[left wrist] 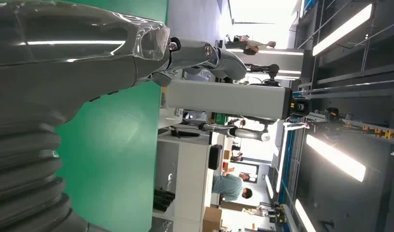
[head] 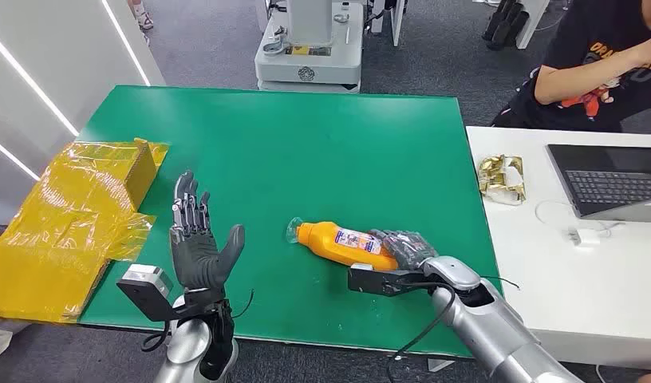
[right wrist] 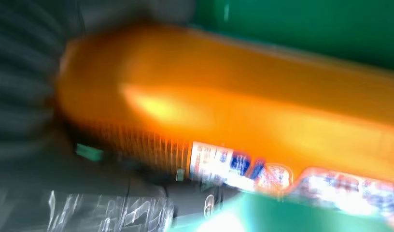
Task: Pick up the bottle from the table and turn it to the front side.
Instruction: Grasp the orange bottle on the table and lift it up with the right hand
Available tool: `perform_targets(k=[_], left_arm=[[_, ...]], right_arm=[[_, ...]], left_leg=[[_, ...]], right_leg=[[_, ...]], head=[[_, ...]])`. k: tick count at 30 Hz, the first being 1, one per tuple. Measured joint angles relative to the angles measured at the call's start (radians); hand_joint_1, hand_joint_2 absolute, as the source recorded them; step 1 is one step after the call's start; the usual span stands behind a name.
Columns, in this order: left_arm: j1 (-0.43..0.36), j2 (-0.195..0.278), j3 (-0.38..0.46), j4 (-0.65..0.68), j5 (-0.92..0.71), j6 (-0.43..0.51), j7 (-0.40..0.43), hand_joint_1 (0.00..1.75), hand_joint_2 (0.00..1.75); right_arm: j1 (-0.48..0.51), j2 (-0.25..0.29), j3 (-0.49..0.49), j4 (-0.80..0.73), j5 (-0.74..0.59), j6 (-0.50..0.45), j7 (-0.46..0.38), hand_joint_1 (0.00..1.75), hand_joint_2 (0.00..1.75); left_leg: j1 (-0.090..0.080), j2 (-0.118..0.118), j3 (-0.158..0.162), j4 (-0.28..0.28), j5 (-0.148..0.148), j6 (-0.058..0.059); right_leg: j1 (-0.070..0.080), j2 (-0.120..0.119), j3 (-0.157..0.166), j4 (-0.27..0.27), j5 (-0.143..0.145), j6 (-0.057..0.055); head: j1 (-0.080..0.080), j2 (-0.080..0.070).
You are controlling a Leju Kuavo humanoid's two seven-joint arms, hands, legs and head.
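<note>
Right hand [head: 404, 249]: dark fingers wrapped around the base end of the bottle [head: 344, 241], grasping it on the green table [head: 322, 144]; the silver forearm comes in from the near right edge. In the right wrist view the bottle [right wrist: 243, 106] sits close against the hand [right wrist: 26, 96], the picture blurred, so how the fingers lie there cannot be told. Left hand [head: 199, 239]: released, holding nothing, palm raised upright above the near left part of the table with fingers apart and extended upward, thumb splayed to the side; in the left wrist view the grey ribbed cover of the hand [left wrist: 50, 96] stands over the green surface. Bottle: lying on its side near the middle front of the table, long axis running roughly left to right with a slight tilt, clear cap end pointing left and a little away, base end toward the right hand. Body of smooth orange plastic, rounded shoulders narrowing to the neck, fine ribbing near the base, a white label with blue and red print along its side. Table top: flat matte green sheet, rectangular. Yellow plastic wrap [head: 67, 223]: crinkled translucent film over a boxy form at the left edge. White desk [head: 546, 263] to the right: laptop [head: 613, 182], crumpled gold foil [head: 502, 177], white charger [head: 584, 237]. A seated person [head: 593, 72] beyond the desk
</note>
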Motion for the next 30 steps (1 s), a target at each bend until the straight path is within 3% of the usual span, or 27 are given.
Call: perform_targets(k=[10, 17, 24, 30], left_arm=[[0.0, 0.002, 0.0, 0.003, 0.011, 0.009, -0.007, 0.0, 1.75], [0.001, 0.002, -0.001, 0.004, 0.015, 0.036, -0.017, 0.0, 1.75], [-0.031, 0.0, -0.006, 0.037, 0.053, 0.07, -0.039, 0.0, 1.75], [-0.08, -0.001, -0.021, 0.099, 0.096, 0.067, -0.039, 0.0, 1.75]], right_arm=[[0.024, 0.009, -0.002, -0.009, -0.005, -0.098, 0.002, 1.75, 1.75], [0.078, 0.058, -0.061, -0.058, -0.044, -0.364, 0.009, 1.75, 1.75], [0.119, 0.116, -0.126, -0.092, -0.108, -0.608, -0.136, 1.75, 1.75], [0.17, 0.158, -0.166, -0.117, -0.183, -0.739, -0.25, 1.75, 1.75]], left_leg=[[0.0, 0.0, 0.0, 0.0, 0.0, 0.0], [0.0, 0.0, -0.001, 0.0, 0.0, 0.0], [0.0, -0.001, -0.002, 0.0, 0.0, 0.0], [0.0, 0.0, -0.002, 0.0, 0.0, 0.0]], right_leg=[[0.0, 0.0, 0.0, 0.0, 0.0, 0.0], [0.0, 0.0, -0.001, 0.0, 0.0, 0.0], [0.0, 0.0, -0.002, 0.0, 0.0, 0.0], [0.0, 0.0, -0.002, 0.0, 0.0, 0.0]], head=[[0.0, 0.0], [0.0, 0.0], [0.0, 0.0], [0.0, 0.0]])
